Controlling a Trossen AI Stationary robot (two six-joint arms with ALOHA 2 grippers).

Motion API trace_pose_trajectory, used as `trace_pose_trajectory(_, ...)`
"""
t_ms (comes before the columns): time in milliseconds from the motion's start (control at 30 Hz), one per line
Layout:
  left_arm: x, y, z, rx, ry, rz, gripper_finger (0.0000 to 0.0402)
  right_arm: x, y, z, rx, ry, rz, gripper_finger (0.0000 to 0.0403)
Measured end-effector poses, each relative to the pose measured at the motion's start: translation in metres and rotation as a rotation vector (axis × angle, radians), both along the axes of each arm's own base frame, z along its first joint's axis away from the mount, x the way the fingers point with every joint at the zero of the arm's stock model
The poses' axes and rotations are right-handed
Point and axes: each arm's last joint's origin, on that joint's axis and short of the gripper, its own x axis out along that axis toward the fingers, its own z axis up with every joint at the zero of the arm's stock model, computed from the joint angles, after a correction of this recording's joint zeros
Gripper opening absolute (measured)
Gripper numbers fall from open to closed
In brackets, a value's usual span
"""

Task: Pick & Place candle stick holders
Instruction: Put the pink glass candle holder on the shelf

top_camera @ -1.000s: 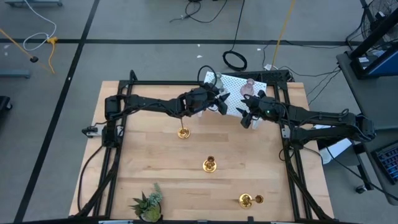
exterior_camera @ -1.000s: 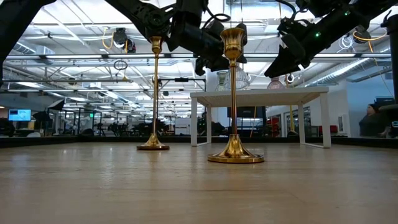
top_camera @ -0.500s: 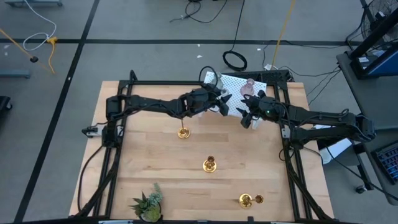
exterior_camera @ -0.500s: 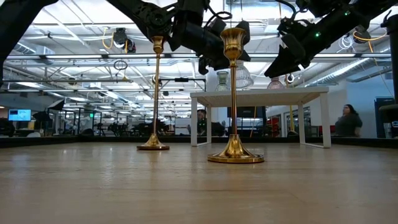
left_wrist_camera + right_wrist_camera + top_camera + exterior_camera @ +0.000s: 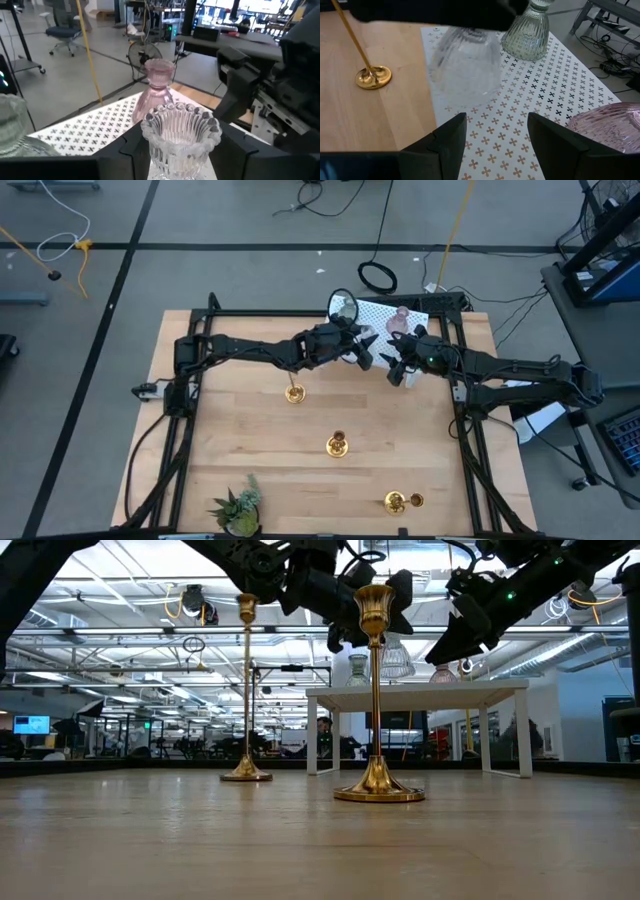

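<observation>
My left gripper (image 5: pixel 358 350) is shut on the clear glass holder (image 5: pixel 180 135), held above the white perforated rack (image 5: pixel 385 330); the holder also shows in the low view (image 5: pixel 395 660). The pink glass holder (image 5: pixel 400 320) and the grey-green one (image 5: pixel 343 305) stand by their bases on the rack. My right gripper (image 5: pixel 393 372) hovers open and empty over the rack's near edge, close to the left gripper. Two gold holders stand upright on the wood (image 5: pixel 294 392) (image 5: pixel 338 445); a third (image 5: pixel 395 502) is near the front edge. My left gripper pinches the clear glass holder between its two fingers, which lie on opposite sides of the ribbed body (image 5: pixel 150 155) below the scalloped rim (image 5: pixel 180 117). The fingers come about level from the table's left. The holder appears lifted clear of the rack.
A small green spiky plant (image 5: pixel 238 510) sits at the front left. Black frame rails (image 5: pixel 185 430) run along the table's sides. The room behind the table shows in the low view, with a person far off (image 5: pixel 322 730).
My left gripper has gone toward the table's right edge and slightly up with the clear glass holder, uncovering the grey-green holder behind it. My right gripper has kept still.
</observation>
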Motion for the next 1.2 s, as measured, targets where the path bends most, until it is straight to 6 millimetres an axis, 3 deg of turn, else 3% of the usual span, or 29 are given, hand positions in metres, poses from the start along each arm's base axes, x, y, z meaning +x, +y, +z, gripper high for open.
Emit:
trace_pose_trajectory(300, -0.003, 0.016, 0.004, -0.002, -0.037, -0.013, 0.0141, 0.0, 0.0, 0.0, 0.0, 0.0, 0.0, 0.0203)
trace_pose_trajectory(600, -0.001, 0.023, 0.0, 0.007, -0.051, -0.082, 0.0173, 0.0, 0.0, 0.0, -0.001, 0.0, -0.002, 0.0203)
trace_pose_trajectory(900, -0.001, 0.033, -0.006, 0.009, -0.034, -0.069, 0.0149, 0.0, 0.0, 0.0, -0.002, 0.0, -0.002, 0.0203)
trace_pose_trajectory(1200, -0.002, 0.036, -0.005, 0.012, -0.045, -0.101, 0.0163, 0.0, 0.0, 0.0, -0.002, 0.0, -0.003, 0.0203)
